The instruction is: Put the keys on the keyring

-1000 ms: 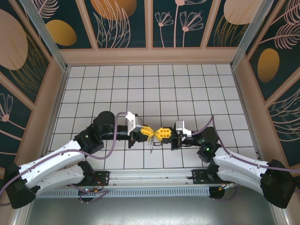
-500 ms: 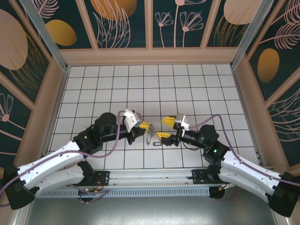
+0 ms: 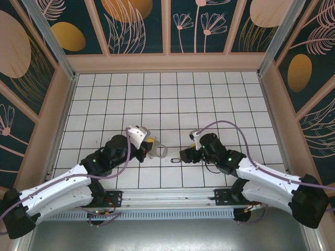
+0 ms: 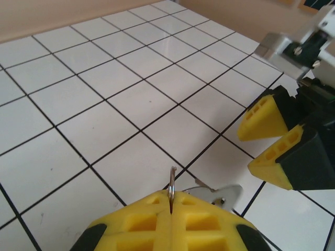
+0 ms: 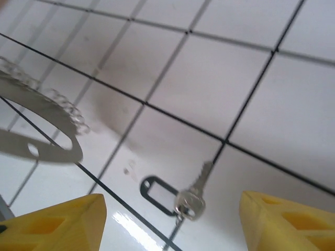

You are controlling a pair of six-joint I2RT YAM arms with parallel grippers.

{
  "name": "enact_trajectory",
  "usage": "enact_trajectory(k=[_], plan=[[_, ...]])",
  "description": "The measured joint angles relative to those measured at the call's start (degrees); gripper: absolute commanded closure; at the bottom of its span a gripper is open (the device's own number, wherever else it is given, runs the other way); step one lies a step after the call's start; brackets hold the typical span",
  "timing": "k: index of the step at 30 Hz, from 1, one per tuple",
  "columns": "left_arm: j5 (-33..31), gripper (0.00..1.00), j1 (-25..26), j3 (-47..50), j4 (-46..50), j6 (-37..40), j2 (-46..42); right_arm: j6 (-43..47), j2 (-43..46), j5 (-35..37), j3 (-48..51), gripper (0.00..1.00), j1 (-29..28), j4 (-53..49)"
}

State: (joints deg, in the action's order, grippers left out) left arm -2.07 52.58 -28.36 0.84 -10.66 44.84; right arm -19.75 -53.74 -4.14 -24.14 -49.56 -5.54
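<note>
The tiny silvery key [image 5: 197,192] with its small dark oval loop [image 5: 157,194] lies flat on the white tiles, on a black grout line. My right gripper [image 5: 172,230] hangs just over it, open, one yellow finger [image 5: 57,225] on either side and nothing between them. From above the key [image 3: 175,159] is between the two grippers. My left gripper [image 3: 152,148] is shut on the thin edge of the keyring [image 4: 171,184], whose flat grey part [image 4: 222,194] sticks out beyond the fingers. The keyring [image 5: 39,146] hangs left of the key, its pale fringe [image 5: 68,107] along the top.
White tiled floor [image 3: 172,99] with black grout, walled by beige boards [image 3: 167,63] at the back and sides. The right gripper's yellow fingers [image 4: 272,136] stand close to the left gripper, on its right. Open floor lies behind both arms.
The two grippers, which met tip to tip, have drawn apart. My right gripper opened and swung down, and the key still lies on the floor. My left gripper pulled back left with the keyring.
</note>
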Motion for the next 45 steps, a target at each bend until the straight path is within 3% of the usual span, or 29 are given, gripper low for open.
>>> enact_trajectory(k=[5,7,9,11,23,29,45], plan=[[-0.85,1.0,0.0,3.02,-0.87,-0.59,-2.73,-4.42,-4.33,0.17,-0.17,0.35,-2.36,-2.89],[-1.46,1.0,0.0,3.67,-1.07,-0.57,-3.85,-5.44,-6.16,0.0,-0.9,0.41,-3.54,-3.89],[-1.49,1.0,0.0,4.02,-1.14,-0.57,-4.55,-6.25,-8.61,-0.31,-2.01,0.53,-4.17,-4.39],[-1.4,1.0,0.0,4.44,-1.53,-0.57,-4.96,-7.23,-10.56,-0.39,-2.93,0.58,-4.28,-4.61],[-0.17,1.0,0.0,6.23,-2.14,-0.59,-7.41,-8.39,-20.72,-0.48,-6.16,0.66,-4.28,-3.56],[0.5,1.0,0.0,6.23,-2.19,-0.59,-7.34,-9.09,-21.42,-1.53,-6.16,0.73,-4.28,-1.73],[1.53,1.0,0.0,6.23,-2.34,-0.57,-6.93,-9.11,-22.08,-1.88,-6.19,0.77,-4.28,-0.63]])
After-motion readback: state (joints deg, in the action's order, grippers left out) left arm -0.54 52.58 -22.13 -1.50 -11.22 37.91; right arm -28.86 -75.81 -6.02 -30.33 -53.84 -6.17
